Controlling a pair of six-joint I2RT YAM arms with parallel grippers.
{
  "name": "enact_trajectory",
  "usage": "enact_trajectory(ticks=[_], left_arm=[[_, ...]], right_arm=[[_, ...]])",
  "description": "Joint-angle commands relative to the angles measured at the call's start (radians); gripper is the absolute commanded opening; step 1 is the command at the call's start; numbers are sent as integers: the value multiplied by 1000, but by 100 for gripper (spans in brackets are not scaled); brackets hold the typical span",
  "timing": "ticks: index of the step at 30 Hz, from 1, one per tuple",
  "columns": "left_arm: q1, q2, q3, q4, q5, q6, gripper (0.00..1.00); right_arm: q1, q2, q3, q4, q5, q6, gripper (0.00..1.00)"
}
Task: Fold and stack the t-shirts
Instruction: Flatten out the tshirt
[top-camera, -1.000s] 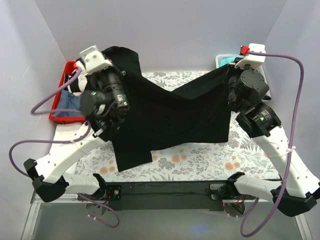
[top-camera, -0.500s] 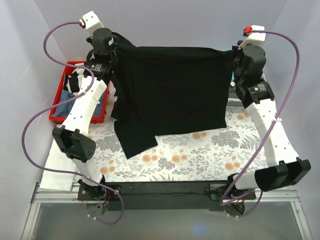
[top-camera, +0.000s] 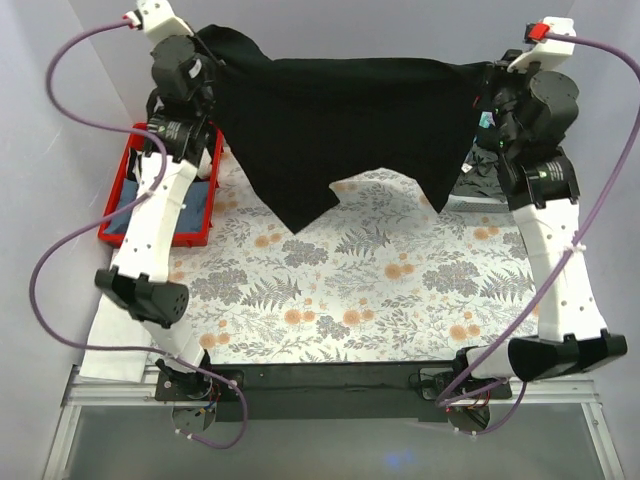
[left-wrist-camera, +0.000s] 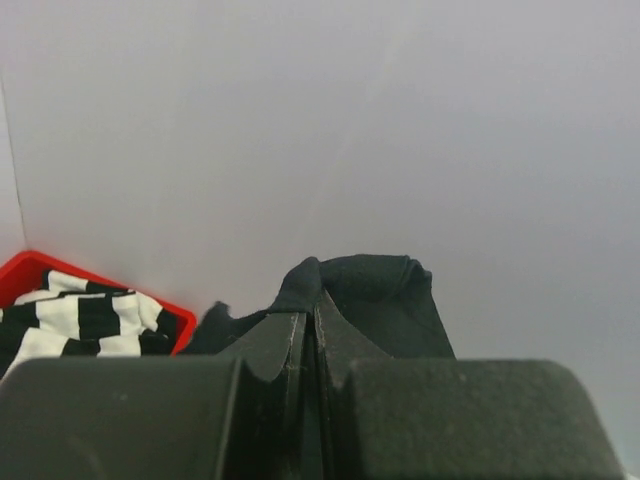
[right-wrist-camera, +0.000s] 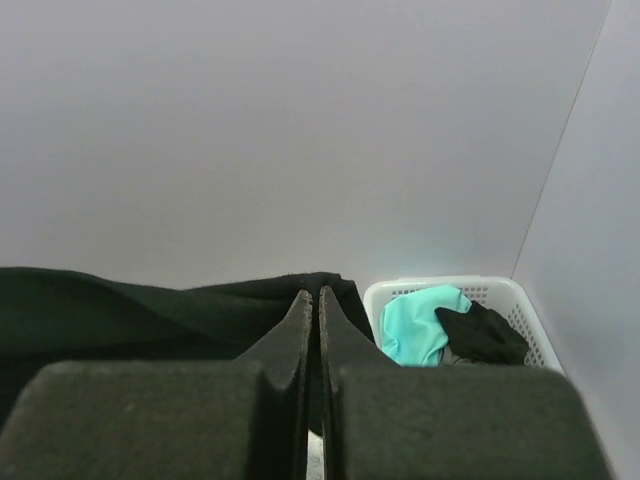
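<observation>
The black t-shirt (top-camera: 340, 120) hangs stretched in the air between my two grippers, high at the back of the table, its lower edge dangling above the floral cloth. My left gripper (top-camera: 212, 58) is shut on the shirt's left top corner; the pinched cloth (left-wrist-camera: 365, 300) bunches above my left gripper (left-wrist-camera: 311, 318) in its wrist view. My right gripper (top-camera: 487, 82) is shut on the shirt's right top corner (right-wrist-camera: 200, 310), seen in the right wrist view at the fingertips (right-wrist-camera: 303, 302). A teal shirt (right-wrist-camera: 420, 322) and a dark one (right-wrist-camera: 485, 335) lie in a white basket (right-wrist-camera: 520, 295).
A red bin (top-camera: 122, 205) at the left holds blue cloth and a black-and-white striped garment (left-wrist-camera: 70, 320). The white basket stands at the back right, behind my right arm. The floral tablecloth (top-camera: 370, 290) covers the table. Grey walls close in on three sides.
Both arms have moved back and the right one has risen, lifting the black shirt off the table. It now hangs higher and wider, pulled taut along its top edge.
</observation>
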Motion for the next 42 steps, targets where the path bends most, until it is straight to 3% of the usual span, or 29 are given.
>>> enact_trajectory(ticks=[1, 5, 9, 15, 34, 42], left_arm=[[8, -214, -64, 85, 32, 11, 0], [7, -410, -226, 116, 61, 1, 0], [7, -530, -295, 119, 84, 9, 0], [7, -581, -273, 119, 115, 18, 0], [7, -207, -224, 277, 47, 76, 0], [7, -12, 74, 247, 59, 139, 0]], right_arm=[[-6, -117, -41, 75, -27, -9, 1], [-6, -256, -148, 77, -39, -14, 1], [-7, -356, -204, 72, -50, -18, 1], [-6, -401, -161, 60, -76, -4, 1], [-7, -21, -120, 162, -82, 28, 1], [-44, 98, 25, 169, -103, 22, 1]])
